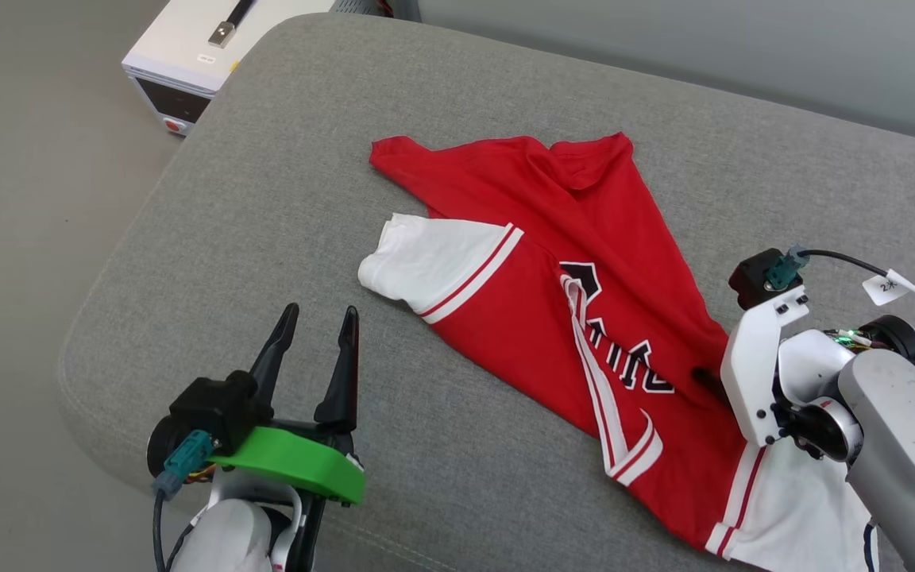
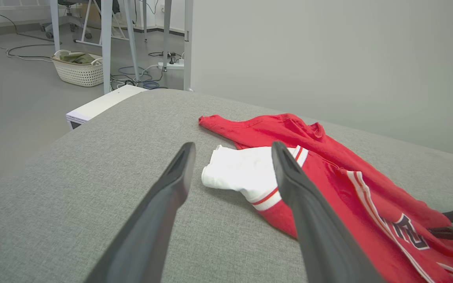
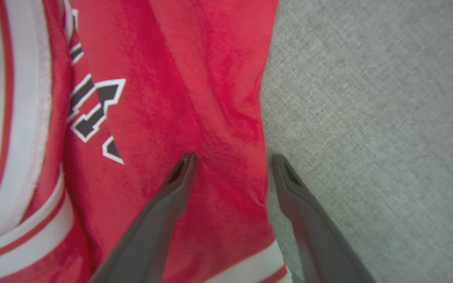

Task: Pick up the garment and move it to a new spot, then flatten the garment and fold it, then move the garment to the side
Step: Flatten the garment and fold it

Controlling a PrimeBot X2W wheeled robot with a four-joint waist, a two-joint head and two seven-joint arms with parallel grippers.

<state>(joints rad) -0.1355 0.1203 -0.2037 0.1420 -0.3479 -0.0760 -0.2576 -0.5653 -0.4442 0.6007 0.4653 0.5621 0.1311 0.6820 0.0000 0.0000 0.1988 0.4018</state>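
Red jersey cloth, crumpled and skewed: the shirt [image 1: 553,318] lies mid-way along the grey surface [image 1: 267,159], with white short sleeves, red-and-white striped trim and black white-edged lettering creased across the chest. The left tool [image 1: 322,310] hangs with fingers apart, clear of the shirt, pointing at the near sleeve [image 1: 426,266] just beyond its tips. The right tool [image 3: 234,157] is down at the shirt's right-hand edge, fingers apart and straddling it: one tip on red cloth, the other over bare grey, nothing clamped. Count it up: one shirt, two sleeves showing, two tools, one white box [image 1: 187,56] on the floor.
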